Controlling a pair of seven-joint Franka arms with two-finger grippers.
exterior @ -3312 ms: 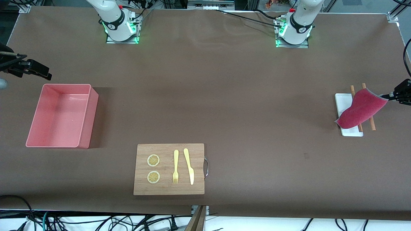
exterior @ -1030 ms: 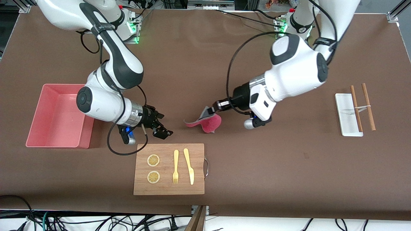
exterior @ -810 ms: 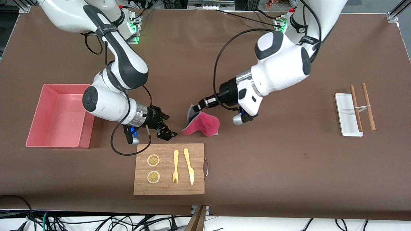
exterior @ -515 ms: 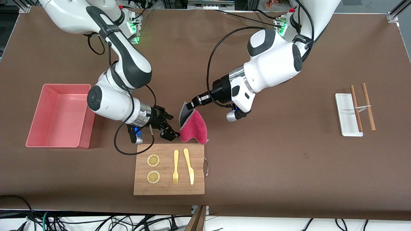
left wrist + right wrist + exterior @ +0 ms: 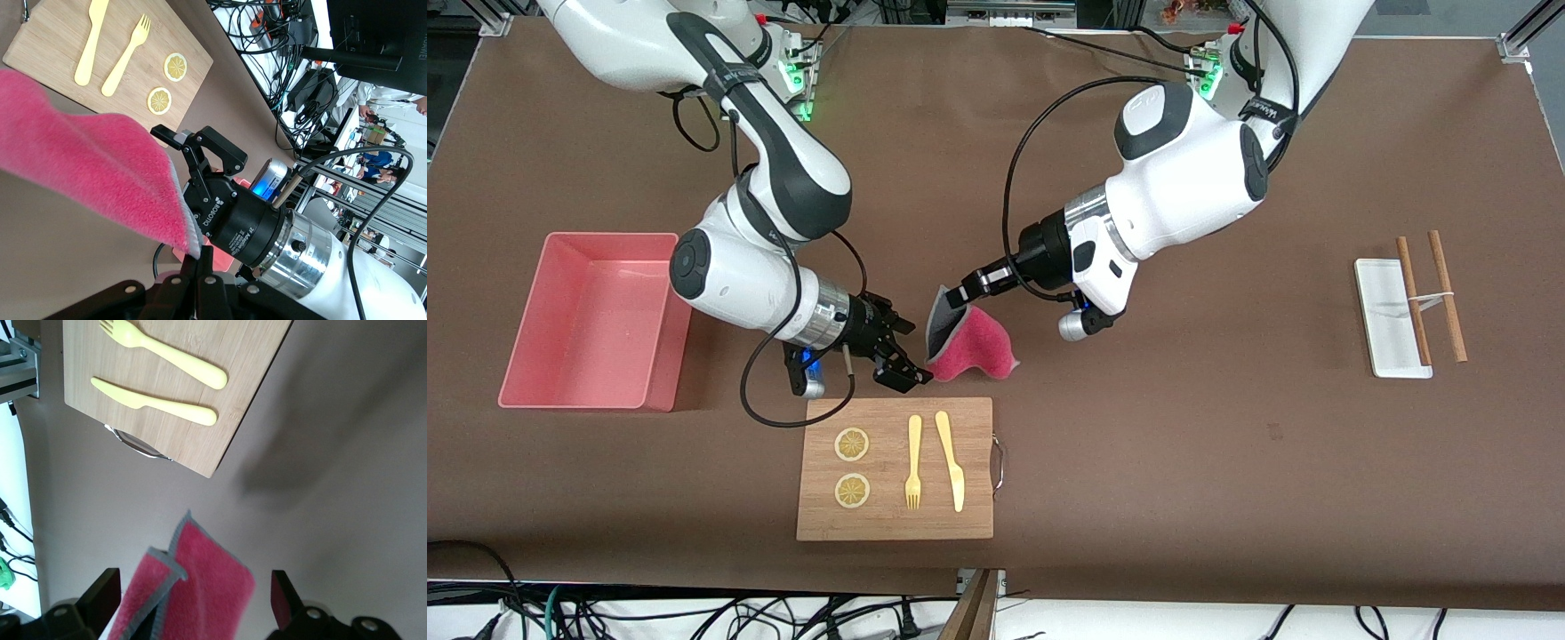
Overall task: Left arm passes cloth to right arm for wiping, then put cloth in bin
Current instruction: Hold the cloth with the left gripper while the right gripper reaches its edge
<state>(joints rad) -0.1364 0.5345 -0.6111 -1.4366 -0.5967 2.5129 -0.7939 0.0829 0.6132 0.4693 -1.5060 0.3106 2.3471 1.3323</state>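
1. Since the frame half a second earlier, the right gripper (image 5: 907, 362) has moved closer to the small crimson-pink terry cloth with grey backing (image 5: 971, 345), and the cloth's hanging end has swung toward the left arm's end of the table.
2. Nearest the front camera lies the rectangular wooden cutting board (image 5: 895, 468), carrying a yellow plastic fork (image 5: 913, 462), a yellow plastic knife (image 5: 951, 460) and two lemon slices (image 5: 852, 444).
3. The right gripper, over the table just past the board's upper edge, has its fingers spread wide with nothing between them, just beside the cloth.
4. The left gripper (image 5: 967, 292) is clamped on the cloth's upper corner; the cloth hangs from it above the table.
5. The salmon-pink rectangular plastic bin (image 5: 667, 322) stands at the right arm's end.
6. A flat white tray (image 5: 1383, 302) and two brown wooden sticks (image 5: 1414, 302) lie at the left arm's end.
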